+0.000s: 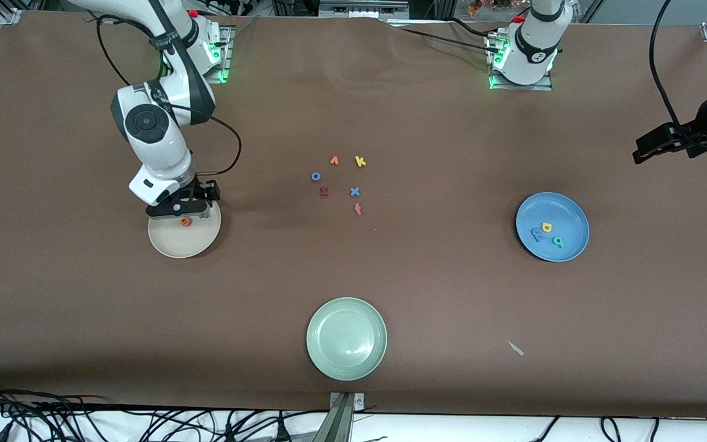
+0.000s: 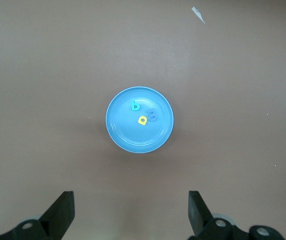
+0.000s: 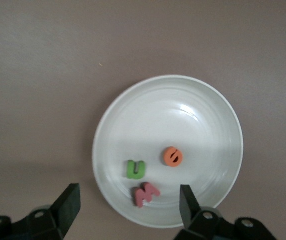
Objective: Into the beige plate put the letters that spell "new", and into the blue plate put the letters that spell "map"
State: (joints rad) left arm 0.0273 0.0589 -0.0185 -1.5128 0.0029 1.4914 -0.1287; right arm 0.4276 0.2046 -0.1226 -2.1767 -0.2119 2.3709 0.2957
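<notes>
Six stray letters (image 1: 341, 181) between plates

No printed text, labels or brands readable; only foam letter shapes, e.g. yellow k (image 1: 360, 161) and blue x (image 1: 355, 191) on table (image 1: 427, 294)

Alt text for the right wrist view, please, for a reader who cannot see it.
A beige plate on a brown table holds three small foam letters: a green n, an orange e and a pinkish-red w. The right pincer hangs open just above the plate's rim, holding nothing.
</notes>
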